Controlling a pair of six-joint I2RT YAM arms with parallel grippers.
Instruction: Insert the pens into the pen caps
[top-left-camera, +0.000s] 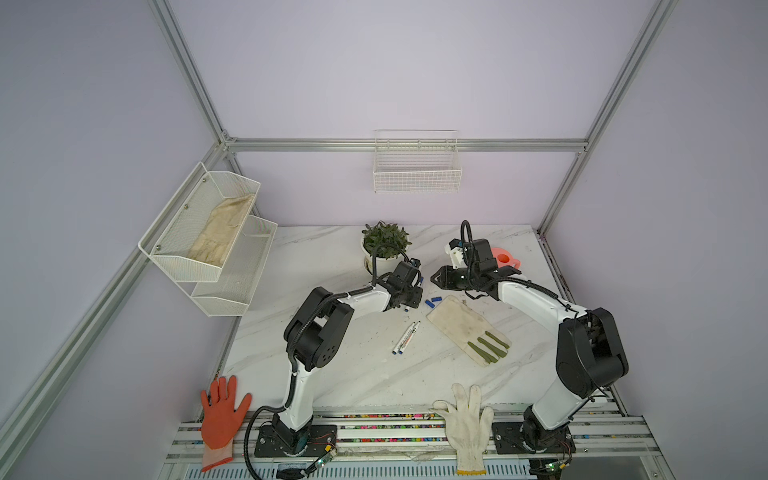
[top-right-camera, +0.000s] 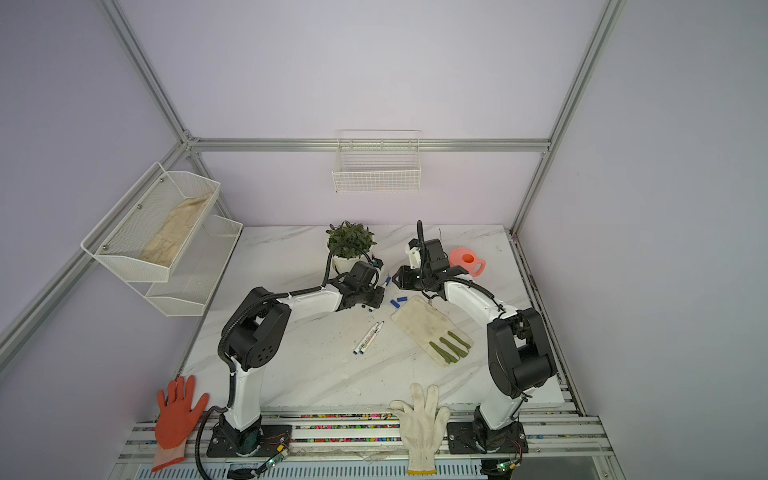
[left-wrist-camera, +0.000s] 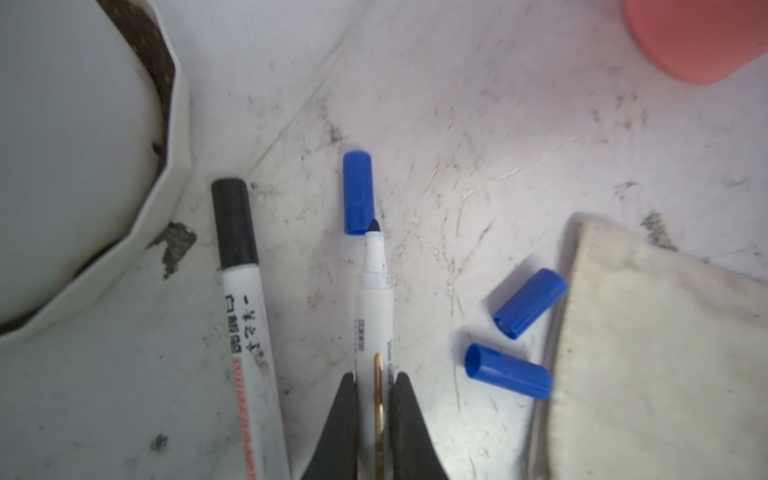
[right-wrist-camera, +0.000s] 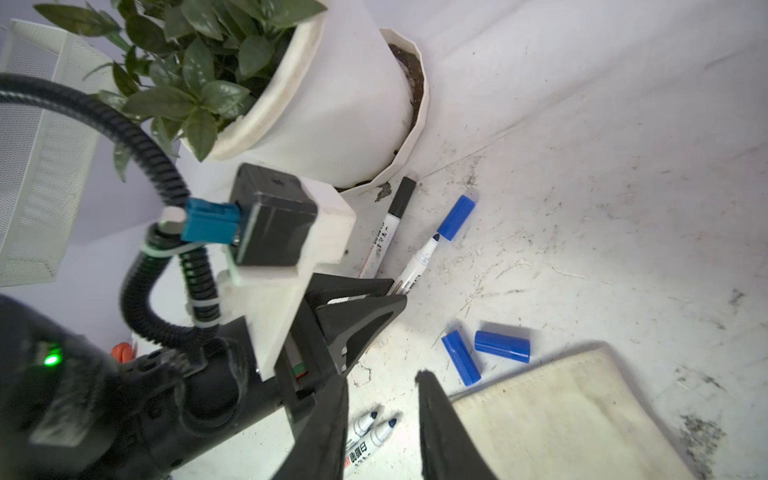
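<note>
In a top view, two pens (top-left-camera: 405, 337) lie mid-table beside a glove (top-left-camera: 465, 328). Left wrist: the left gripper (left-wrist-camera: 376, 376) clamps a third pen (left-wrist-camera: 374, 307), tip against a blue cap (left-wrist-camera: 358, 193); two more caps (left-wrist-camera: 530, 303) lie by the glove. Right wrist: the right gripper (right-wrist-camera: 384, 376) gapes, holding nothing.

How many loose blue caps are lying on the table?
3. One blue cap lies by the tip of the pen held in the left gripper; the second cap and third cap lie together beside the stained glove. More may be hidden.
</note>
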